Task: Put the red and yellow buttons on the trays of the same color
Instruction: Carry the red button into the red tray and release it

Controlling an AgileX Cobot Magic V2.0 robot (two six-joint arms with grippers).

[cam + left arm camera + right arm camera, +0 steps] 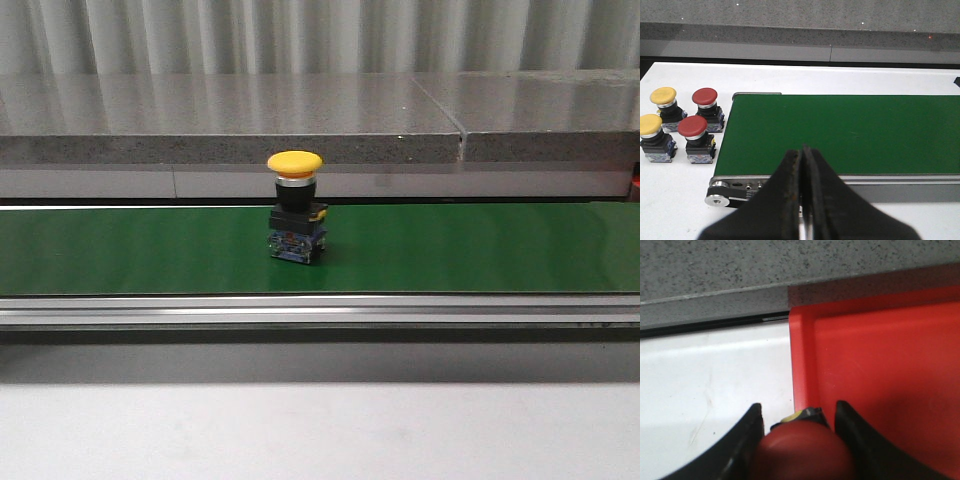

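Right tool [797,440] gripping red button [802,452] over red tray [880,365] edge, ready for matching drop. Left tool [804,200] closed, empty. Yellow button [296,205] upright mid green belt [480,250].

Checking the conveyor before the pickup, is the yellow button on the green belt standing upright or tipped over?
Upright. In the front view the yellow button stands on the green belt, its cap on top and contact block underneath.

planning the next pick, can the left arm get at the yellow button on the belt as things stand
Probably not yet: the left pincer is shut with nothing in it, and its view shows bare green belt, so the yellow button lies outside it.
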